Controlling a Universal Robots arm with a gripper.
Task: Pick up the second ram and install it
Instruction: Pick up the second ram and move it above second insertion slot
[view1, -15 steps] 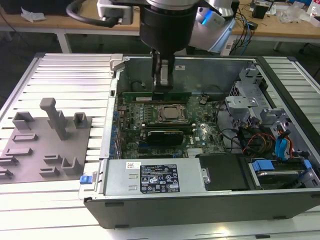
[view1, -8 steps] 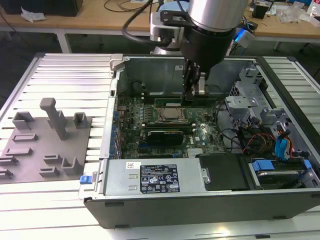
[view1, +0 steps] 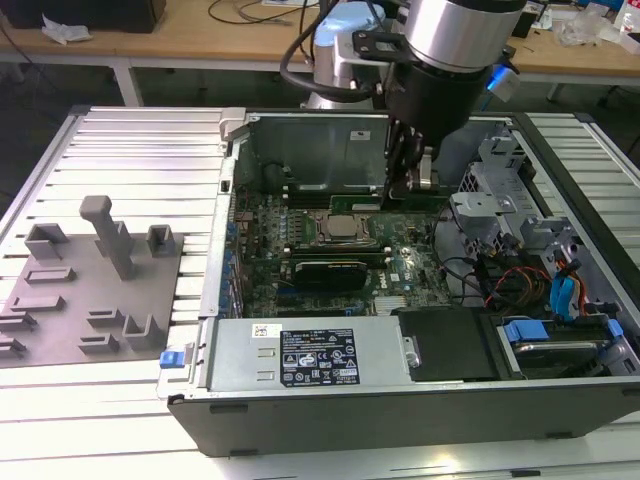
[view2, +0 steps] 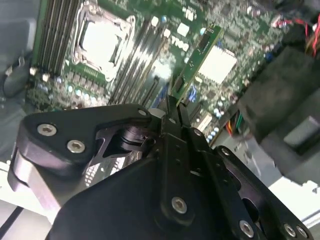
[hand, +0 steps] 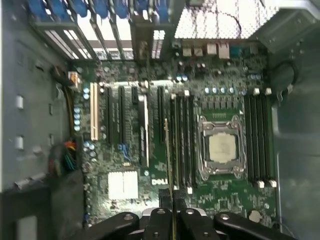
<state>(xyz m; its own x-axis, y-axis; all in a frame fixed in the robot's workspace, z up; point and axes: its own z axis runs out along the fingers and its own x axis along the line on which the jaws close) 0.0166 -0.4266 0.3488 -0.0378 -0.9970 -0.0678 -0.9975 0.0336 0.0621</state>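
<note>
Two dark fingers (view2: 169, 120) of the gripper (view2: 176, 104) are pinched narrow around the middle of the second ram (view2: 199, 57), a slim green stick that juts out from the tips over the motherboard (view2: 165, 30). In the first wrist view the stick (hand: 168, 155) is seen edge-on, running parallel to the black memory slots (hand: 183, 140) and just beside them, on the side away from the processor socket (hand: 221, 148). Whether its lower edge touches a slot cannot be told.

In the exterior view the gripper (view1: 408, 185) reaches down into the open computer case (view1: 400, 410), above the board, by the memory slots on the near side of the socket. A grey power supply (view1: 300, 355) fills the near edge of the case, and blue and orange cables (view1: 560, 290) bunch at the exterior view's right.

The case lies on a table (view1: 130, 150) of ribbed, pale metal slats. On the exterior view's left, a grey tray (view1: 60, 345) with upright pegs rests flat on the slats, well apart from the gripper. Behind, wooden benches (view1: 200, 35) stand across a dark floor.
</note>
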